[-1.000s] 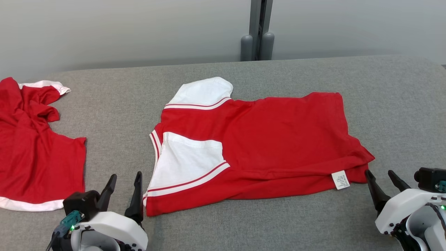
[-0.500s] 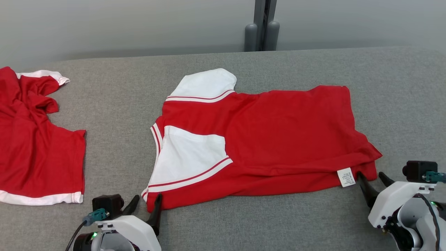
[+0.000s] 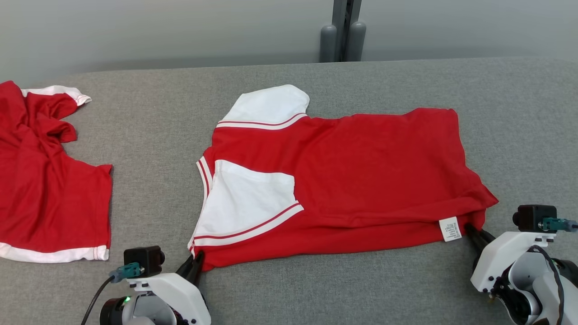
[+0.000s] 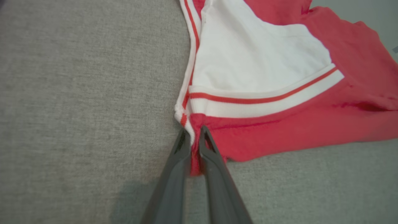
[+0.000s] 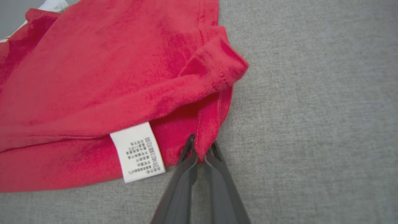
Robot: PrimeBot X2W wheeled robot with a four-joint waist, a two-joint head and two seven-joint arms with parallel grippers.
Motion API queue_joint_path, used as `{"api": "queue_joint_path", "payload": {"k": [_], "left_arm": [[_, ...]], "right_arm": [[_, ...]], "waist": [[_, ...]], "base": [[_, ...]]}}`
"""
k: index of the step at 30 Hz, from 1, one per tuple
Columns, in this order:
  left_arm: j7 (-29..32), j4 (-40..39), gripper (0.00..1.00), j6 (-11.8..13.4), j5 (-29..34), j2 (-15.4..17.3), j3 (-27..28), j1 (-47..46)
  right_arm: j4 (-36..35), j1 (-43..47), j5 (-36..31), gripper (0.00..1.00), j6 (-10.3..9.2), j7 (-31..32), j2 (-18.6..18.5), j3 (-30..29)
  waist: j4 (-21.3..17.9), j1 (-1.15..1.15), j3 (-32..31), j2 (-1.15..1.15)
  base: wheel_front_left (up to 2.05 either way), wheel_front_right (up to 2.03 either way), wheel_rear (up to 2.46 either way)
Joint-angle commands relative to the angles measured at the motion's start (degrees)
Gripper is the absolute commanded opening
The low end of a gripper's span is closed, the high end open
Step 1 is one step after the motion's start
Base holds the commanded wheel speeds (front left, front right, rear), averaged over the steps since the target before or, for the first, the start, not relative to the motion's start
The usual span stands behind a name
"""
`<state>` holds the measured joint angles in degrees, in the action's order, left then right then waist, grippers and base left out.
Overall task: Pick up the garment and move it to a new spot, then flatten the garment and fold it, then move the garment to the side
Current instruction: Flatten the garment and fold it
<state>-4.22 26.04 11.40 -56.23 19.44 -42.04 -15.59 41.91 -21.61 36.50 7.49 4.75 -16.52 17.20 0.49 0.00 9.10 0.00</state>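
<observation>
The garment [image 3: 361, 176] is a red shirt with white sleeves, lying spread on the grey table [image 3: 289, 289], part folded over itself. My left gripper [image 3: 195, 264] is shut on its near left corner, by the white striped trim [image 4: 248, 102]. The pinched red cloth shows between the fingers of the left gripper [image 4: 194, 140] in the left wrist view. My right gripper [image 3: 473, 231] is shut on the near right corner of the garment [image 5: 108, 77], just right of the white care label [image 5: 138, 151]; the hem sits between the dark fingers of the right gripper [image 5: 200, 149].
A second red shirt [image 3: 45, 176] with a white hem lies crumpled at the table's left. A grey post [image 3: 343, 31] stands behind the far edge. Bare grey cloth surface [image 5: 311, 124] lies right of the garment and along the near edge.
Both grippers moved down onto the garment's near corners and closed on the cloth. The head camera shifted a little, so the whole scene sits slightly differently.
</observation>
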Motion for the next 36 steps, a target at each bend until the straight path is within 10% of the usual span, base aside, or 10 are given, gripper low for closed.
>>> {"api": "queue_joint_path", "payload": {"k": [1, 13, 36], "left_arm": [[-0.2, -0.1, 0.00, -0.3, -0.1, 0.7, 0.1, -0.6], [2.8, -7.2, 0.00, -0.8, -1.0, 5.1, -0.5, 2.9], [15.8, -31.1, 0.00, 9.2, -2.6, 18.6, -3.6, 15.1]], "right_arm": [[1.0, 0.2, 0.8, 0.00, 0.00, -0.2, -0.2, 0.6], [-1.6, 1.7, 5.9, 0.00, 0.01, 2.7, -2.8, 2.8], [-25.0, 20.4, 6.4, 0.00, 0.00, 25.3, -7.8, -9.9]], "waist": [[0.2, 0.00, -0.2, 0.00], [0.6, 0.00, -3.0, 0.00], [-0.8, 0.00, -4.4, 0.00]], "base": [[0.00, 0.00, 0.00], [0.00, 0.00, 0.00], [0.00, 0.00, 0.00]]}}
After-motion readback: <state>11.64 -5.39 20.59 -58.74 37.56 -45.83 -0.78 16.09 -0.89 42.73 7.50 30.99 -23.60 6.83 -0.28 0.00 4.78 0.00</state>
